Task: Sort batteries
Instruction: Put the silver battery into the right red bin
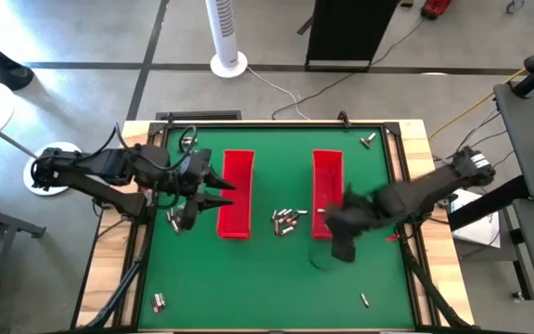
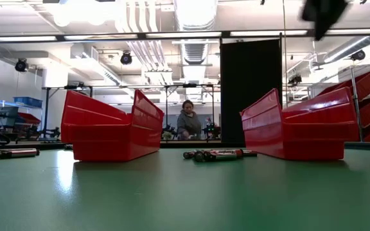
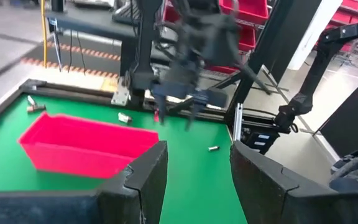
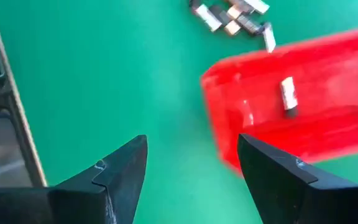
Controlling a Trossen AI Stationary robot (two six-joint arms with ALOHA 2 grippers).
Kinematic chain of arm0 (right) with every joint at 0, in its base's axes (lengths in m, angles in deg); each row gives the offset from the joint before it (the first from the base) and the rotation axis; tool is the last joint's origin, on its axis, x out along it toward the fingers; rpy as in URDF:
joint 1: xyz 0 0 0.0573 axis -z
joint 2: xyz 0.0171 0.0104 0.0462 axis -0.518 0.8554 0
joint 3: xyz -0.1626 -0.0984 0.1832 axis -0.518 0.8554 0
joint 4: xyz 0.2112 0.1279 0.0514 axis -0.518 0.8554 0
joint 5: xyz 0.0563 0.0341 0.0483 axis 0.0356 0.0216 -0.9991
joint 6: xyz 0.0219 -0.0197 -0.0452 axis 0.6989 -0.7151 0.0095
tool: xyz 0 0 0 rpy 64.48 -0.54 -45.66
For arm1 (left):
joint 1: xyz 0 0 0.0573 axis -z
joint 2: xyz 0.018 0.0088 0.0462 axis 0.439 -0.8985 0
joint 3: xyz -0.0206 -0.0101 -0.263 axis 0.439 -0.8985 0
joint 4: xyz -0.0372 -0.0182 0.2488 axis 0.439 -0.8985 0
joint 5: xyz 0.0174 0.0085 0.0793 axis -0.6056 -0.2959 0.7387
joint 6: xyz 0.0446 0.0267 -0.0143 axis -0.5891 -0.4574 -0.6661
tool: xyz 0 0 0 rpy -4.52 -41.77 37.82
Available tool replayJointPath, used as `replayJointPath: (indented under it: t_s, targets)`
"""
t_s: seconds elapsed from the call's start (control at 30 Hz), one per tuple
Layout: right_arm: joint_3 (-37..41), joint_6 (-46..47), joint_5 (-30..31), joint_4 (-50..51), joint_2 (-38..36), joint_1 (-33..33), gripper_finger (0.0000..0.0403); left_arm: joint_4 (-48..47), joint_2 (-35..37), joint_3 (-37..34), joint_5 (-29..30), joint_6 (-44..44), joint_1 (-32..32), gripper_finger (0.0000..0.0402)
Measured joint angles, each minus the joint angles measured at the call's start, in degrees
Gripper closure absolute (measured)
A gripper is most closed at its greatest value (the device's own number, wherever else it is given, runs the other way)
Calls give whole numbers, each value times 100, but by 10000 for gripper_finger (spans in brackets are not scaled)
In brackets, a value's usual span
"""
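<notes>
Two long red trays lie on the green mat, the left tray [image 1: 236, 195] and the right tray [image 1: 327, 186]. A heap of small silvery batteries [image 1: 288, 219] lies on the mat between them. One battery [image 4: 288, 96] lies inside the right tray [image 4: 303, 106]. My left gripper [image 1: 221, 193] hovers open at the left tray's left side, with nothing between its fingers [image 3: 145, 180]. My right gripper [image 1: 341, 243] hangs open above the mat by the right tray's near end, fingers pointing steeply down and holding nothing [image 4: 191, 168].
Loose batteries lie at the far right corner [image 1: 367, 139], left of the left tray [image 1: 174, 221], near the front left [image 1: 160, 301] and front right [image 1: 364, 300]. A raised black frame [image 1: 406, 176] borders the mat. A person [image 2: 188, 120] stands in the room behind.
</notes>
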Motion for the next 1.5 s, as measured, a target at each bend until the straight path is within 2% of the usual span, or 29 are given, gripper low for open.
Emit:
replayJointPath:
  t_s: [0.17, 0.33, 0.43, 0.53, 0.6, 0.7, 0.83, 1.1, 1.33, 1.5]
  targets:
    - [547, 1640, 904, -225, 51, -1417, 182, 324, -140, 0, 0, -223, -7, 246]
    - [986, 3675, 1044, -663, 395, -2612, 188, 521, -231, 2, -46, -283, -7, 246]
    - [1140, 4831, 1382, -974, 709, -3274, 186, 612, -294, 2, -46, -281, -7, 246]
    - [1186, 5611, 1720, -1150, 1142, -3787, 187, 736, -397, 2, -44, -317, -7, 246]
    - [1144, 5807, 1831, -1211, 1465, -4017, 188, 786, -488, 2, -42, -323, -7, 246]
    - [910, 5824, 1832, -1275, 2059, -4184, 188, 775, -625, 2, -42, -321, -7, 246]
    - [538, 6543, 1660, -1257, 2721, -4236, 188, 759, -764, 2, -23, -186, -12, 246]
    - [-93, 7887, 1723, -877, 3412, -4500, 192, 806, -1021, 3, -7, 193, -28, 246]
    - [-162, 7837, 1921, -826, 3742, -4531, 209, 813, -1269, 4, -10, 466, -21, 246]
    - [-118, 7610, 2072, -864, 3909, -4533, 242, 873, -1285, 4, -57, 582, 2, 246]
